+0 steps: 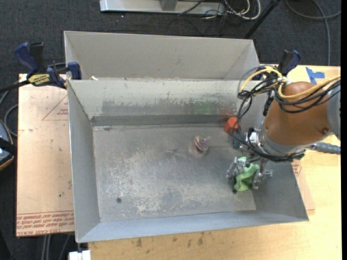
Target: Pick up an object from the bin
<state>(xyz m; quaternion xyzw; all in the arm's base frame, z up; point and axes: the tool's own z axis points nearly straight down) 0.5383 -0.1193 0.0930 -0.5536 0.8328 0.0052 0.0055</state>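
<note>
My gripper [248, 173] is low in the bin's right front part, under the orange-covered wrist. A small light-green soft thing [245, 180] sits between its fingers, which are shut on it; its lower end pokes out toward the bin's front. A small round thing with pink and pale stripes [201, 144] lies on the bin floor to the left of the gripper, apart from it. A small orange-red thing [232, 124] rests by the back wall, just behind the gripper.
The arm with its orange cover and cables comes in over the bin's right wall. The sloping right wall is close beside the gripper. The bin floor stretches bare and grey to the left.
</note>
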